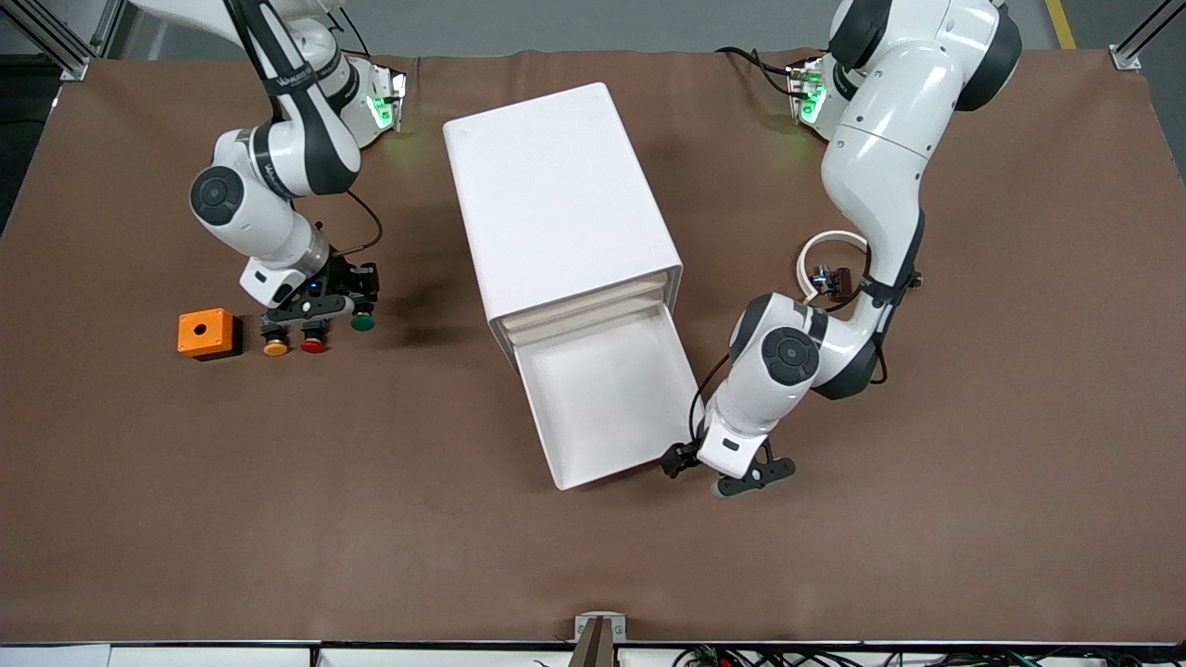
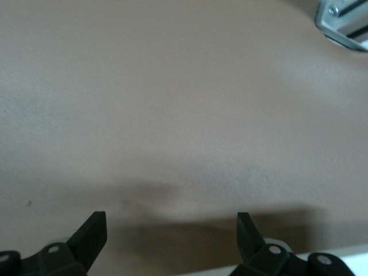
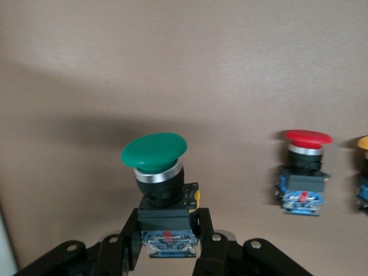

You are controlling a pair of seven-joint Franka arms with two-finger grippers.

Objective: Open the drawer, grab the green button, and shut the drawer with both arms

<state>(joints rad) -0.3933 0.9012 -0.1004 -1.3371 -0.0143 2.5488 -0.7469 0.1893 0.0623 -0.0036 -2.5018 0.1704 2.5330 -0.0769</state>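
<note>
The lowest drawer (image 1: 607, 474) of the white cabinet (image 1: 556, 195) is pulled out toward the front camera and its inside looks bare. The green-capped button (image 1: 362, 322) is up off the table toward the right arm's end, near two other buttons. My right gripper (image 1: 355, 308) holds it up. In the right wrist view the right gripper (image 3: 167, 223) has its fingers closed against the black body of the green button (image 3: 154, 152). My left gripper (image 1: 755, 480) hangs open and empty just beside the drawer's front corner, and the left wrist view shows the left gripper (image 2: 169, 224) over bare table.
A red-capped button (image 1: 313, 345) and a yellow-capped button (image 1: 275, 347) stand on the table, with an orange box (image 1: 206, 333) beside those. The red button (image 3: 307, 138) also shows in the right wrist view. A metal bracket (image 1: 600, 628) sits at the table's front edge.
</note>
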